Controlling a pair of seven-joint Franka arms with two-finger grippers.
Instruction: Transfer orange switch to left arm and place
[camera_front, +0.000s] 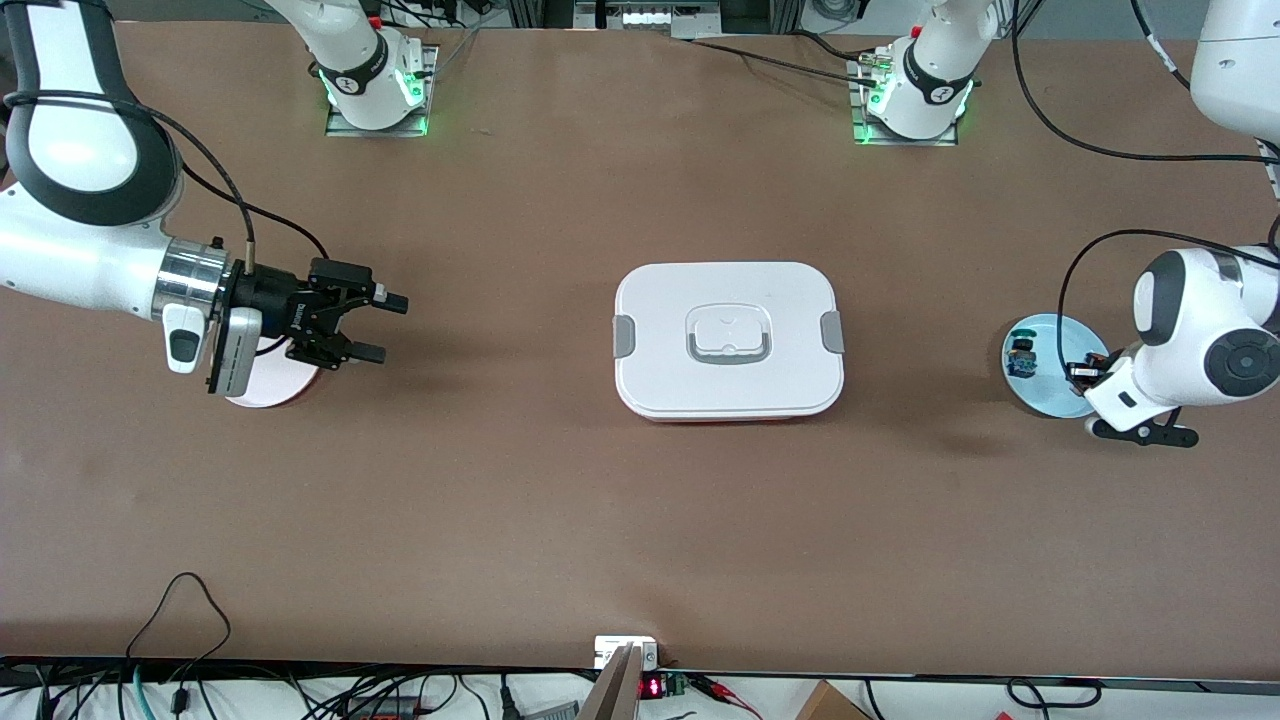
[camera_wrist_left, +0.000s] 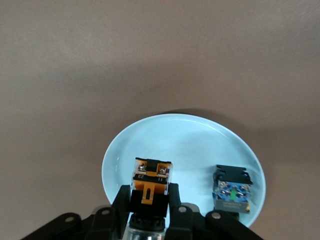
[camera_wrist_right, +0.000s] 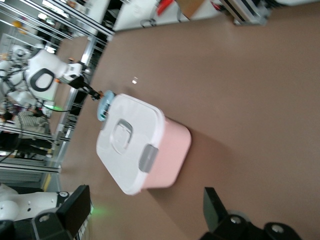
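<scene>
Orange switch (camera_wrist_left: 150, 182) is the prize here, and it sits at the left arm's end of the table, so a sweep across the front view from its left edge reaches it last.

First comes the right gripper (camera_front: 372, 326), hovering beside a pale pink plate (camera_front: 268, 385) with its jaws spread wide and nothing between them. That arm is moving away; pointed toward the middle of the table, it looks finished with the handover, and the light blue plate is probably where the part ends up.

Next, in the centre, stands the box (camera_front: 729, 338): smooth white plastic, rounded corners, grey clips at each end, a grey-rimmed recessed handle in the lid, and a thin red edge at the base. Sitting squarely between the two plates, it blocks the straight path, which I judge is why the part had to be carried over or around it.

Last is a glossy light blue plate (camera_wrist_left: 200, 140), round and shallow. The left gripper (camera_front: 1085, 372) is down at it, black fingers (camera_wrist_left: 120, 205) clenched on either side of the orange switch, a blocky black body with orange-yellow terminals and bright screws. I cannot tell whether it is down on the plate yet. Well apart on the same plate rests a blue switch (camera_wrist_left: 231, 190), similarly boxy, untouched.
</scene>
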